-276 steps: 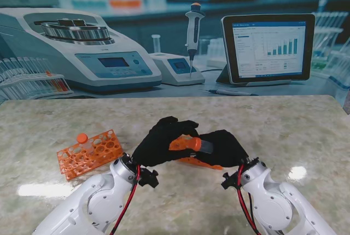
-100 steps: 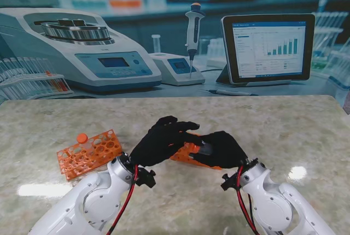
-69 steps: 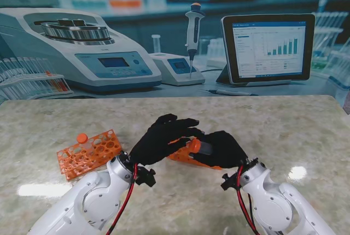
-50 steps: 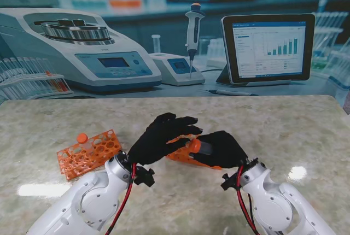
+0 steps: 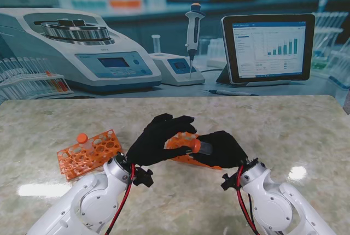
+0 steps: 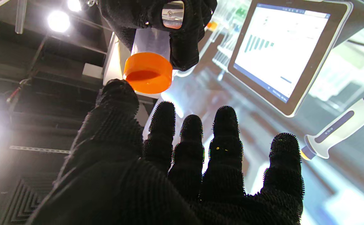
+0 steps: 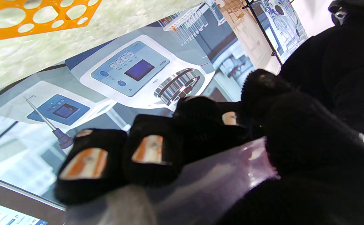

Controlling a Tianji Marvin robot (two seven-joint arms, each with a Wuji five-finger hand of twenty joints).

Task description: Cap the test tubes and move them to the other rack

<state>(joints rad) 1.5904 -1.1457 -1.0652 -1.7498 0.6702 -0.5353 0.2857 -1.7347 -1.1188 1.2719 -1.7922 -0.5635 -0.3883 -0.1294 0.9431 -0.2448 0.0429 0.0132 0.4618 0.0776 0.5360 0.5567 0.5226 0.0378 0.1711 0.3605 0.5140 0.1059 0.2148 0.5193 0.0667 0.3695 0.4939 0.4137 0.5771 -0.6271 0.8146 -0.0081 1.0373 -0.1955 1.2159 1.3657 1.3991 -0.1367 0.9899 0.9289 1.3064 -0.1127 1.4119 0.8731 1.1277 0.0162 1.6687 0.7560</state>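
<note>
Two black knit-gloved hands meet over the middle of the pale marbled stone table point(image 5: 284, 125). Right hand point(image 5: 221, 148) has its fingers point(image 7: 150, 150) curled round a clear plastic test tube with a round orange screw cap point(image 5: 198, 146); tube lies roughly level, cap end pointing toward the left hand. Wrist view shows the tube wall glossy and translucent, pressed between palm and fingers. Left hand point(image 5: 158, 139) holds nothing: fingers point(image 6: 225, 134) spread and straight, thumb tip at the rim of the cap point(image 6: 148, 72), whether touching I cannot tell; other four fingers apart from it. Glove fabric is ribbed with a fuzzy nap. Directly under the hands sits an orange plastic rack with round holes point(image 5: 183, 139), largely hidden by both hands; its holed top plate shows in the right wrist view. Well to the left, nearer the table edge, a second orange perforated rack point(image 5: 90, 153) carries one capped tube point(image 5: 82, 138) standing upright near the middle of its far side. Both white glossy forearms rise from the near corners, red and black cables along the wrists. Beyond the table stands a printed lab backdrop point(image 5: 175, 33) showing a centrifuge, a pipette and a tablet with a bar chart.
</note>
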